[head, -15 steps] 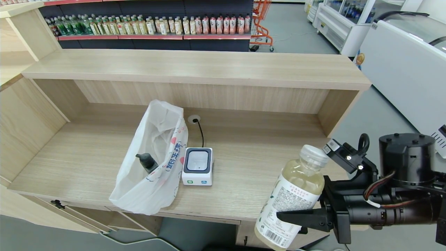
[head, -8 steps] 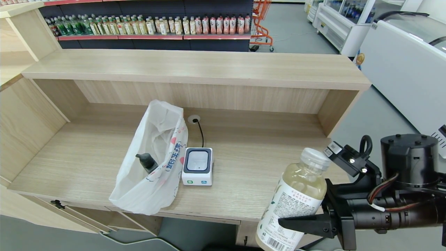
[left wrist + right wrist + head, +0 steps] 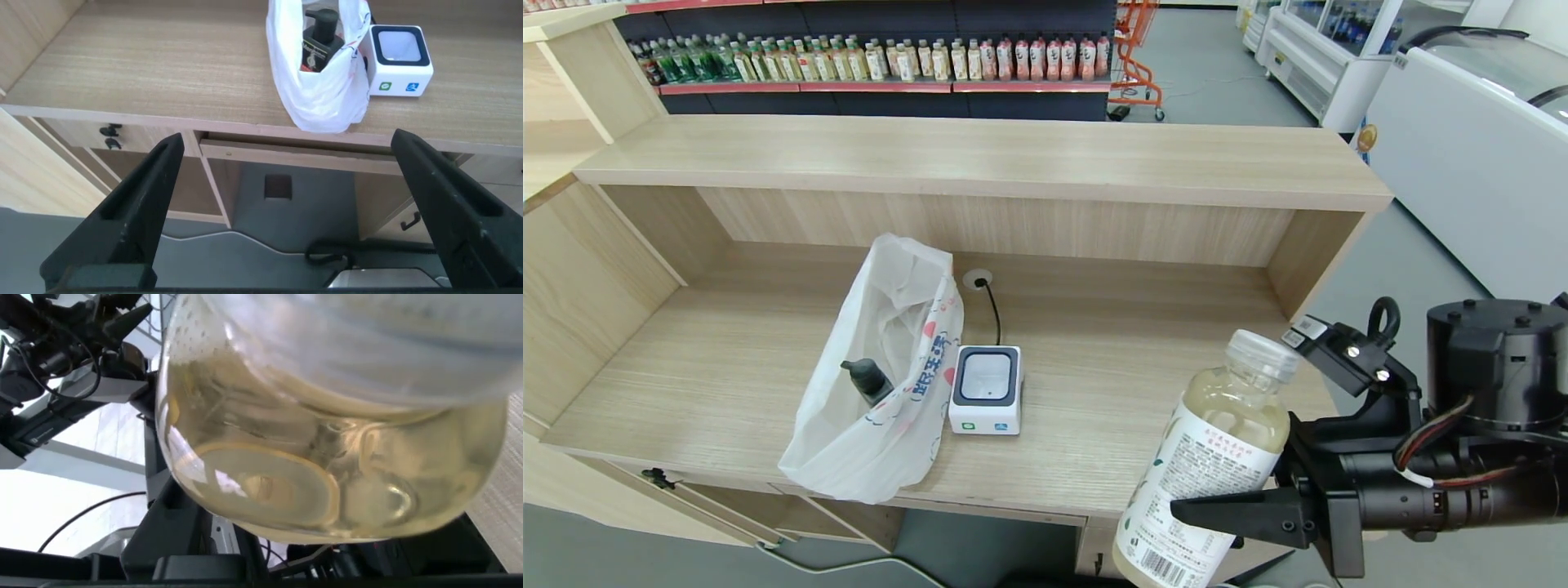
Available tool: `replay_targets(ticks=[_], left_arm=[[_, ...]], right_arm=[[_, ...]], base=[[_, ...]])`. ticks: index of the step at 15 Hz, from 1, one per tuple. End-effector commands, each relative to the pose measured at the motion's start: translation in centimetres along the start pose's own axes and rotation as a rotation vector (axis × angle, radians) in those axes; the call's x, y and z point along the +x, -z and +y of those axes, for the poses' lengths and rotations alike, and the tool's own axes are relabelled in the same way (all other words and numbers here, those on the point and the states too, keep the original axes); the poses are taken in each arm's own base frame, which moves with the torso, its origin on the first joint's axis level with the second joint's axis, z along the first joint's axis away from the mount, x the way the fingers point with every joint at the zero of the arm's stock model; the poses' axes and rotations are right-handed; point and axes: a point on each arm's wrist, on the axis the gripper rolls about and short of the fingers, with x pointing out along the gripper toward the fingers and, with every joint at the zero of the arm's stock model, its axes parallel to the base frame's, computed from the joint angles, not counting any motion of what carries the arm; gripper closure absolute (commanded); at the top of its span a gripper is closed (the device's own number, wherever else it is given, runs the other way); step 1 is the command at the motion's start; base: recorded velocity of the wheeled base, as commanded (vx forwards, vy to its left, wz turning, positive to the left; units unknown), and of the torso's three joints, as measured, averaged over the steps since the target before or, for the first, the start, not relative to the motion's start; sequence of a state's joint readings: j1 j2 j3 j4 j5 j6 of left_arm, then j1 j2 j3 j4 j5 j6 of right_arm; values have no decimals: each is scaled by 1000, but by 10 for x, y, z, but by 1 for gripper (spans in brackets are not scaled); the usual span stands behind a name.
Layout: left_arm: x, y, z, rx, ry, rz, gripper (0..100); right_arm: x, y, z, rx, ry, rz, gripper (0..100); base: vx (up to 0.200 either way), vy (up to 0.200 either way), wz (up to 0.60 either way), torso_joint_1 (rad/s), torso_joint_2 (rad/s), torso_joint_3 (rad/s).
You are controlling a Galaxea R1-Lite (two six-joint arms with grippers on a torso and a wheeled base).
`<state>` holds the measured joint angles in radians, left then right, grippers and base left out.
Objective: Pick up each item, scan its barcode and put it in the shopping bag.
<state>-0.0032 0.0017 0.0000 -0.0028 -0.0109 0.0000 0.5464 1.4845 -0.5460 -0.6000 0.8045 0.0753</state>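
Observation:
My right gripper (image 3: 1250,498) is shut on a clear bottle (image 3: 1205,469) of pale yellow drink with a white label and a barcode near its base. The bottle hangs tilted off the counter's front right corner, cap up; its shoulder and cap show close up in the right wrist view. A white shopping bag (image 3: 886,384) stands open at the counter's middle left with a dark pump bottle (image 3: 866,380) inside. The white barcode scanner (image 3: 986,389) sits just right of the bag. My left gripper (image 3: 286,212) hangs open in front of the counter's front edge, facing the bag (image 3: 319,77) and scanner (image 3: 399,60).
The wooden counter (image 3: 1111,384) has a raised back shelf (image 3: 980,159) and side walls. The scanner's black cable (image 3: 994,310) runs to a hole at the back. A drawer front (image 3: 278,151) lies under the counter edge. Store shelves and freezers stand beyond.
The bottle in my right gripper dipped slightly, then rose a little and shifted left. The bag and scanner have not moved.

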Motion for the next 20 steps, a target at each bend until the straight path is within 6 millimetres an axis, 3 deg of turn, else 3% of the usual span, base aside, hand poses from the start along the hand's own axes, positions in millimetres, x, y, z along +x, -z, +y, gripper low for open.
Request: replay_targets(ticks=[1,20], left_arm=[[0,0,0,0,0,0,0],[0,0,0,0,0,0,0]], right_arm=[[1,-2,1,-5,-5,-4,100],[-2,-5,0,-56,50,-24,100]], base=[[0,0,0,0,0,0],[0,0,0,0,0,0]])
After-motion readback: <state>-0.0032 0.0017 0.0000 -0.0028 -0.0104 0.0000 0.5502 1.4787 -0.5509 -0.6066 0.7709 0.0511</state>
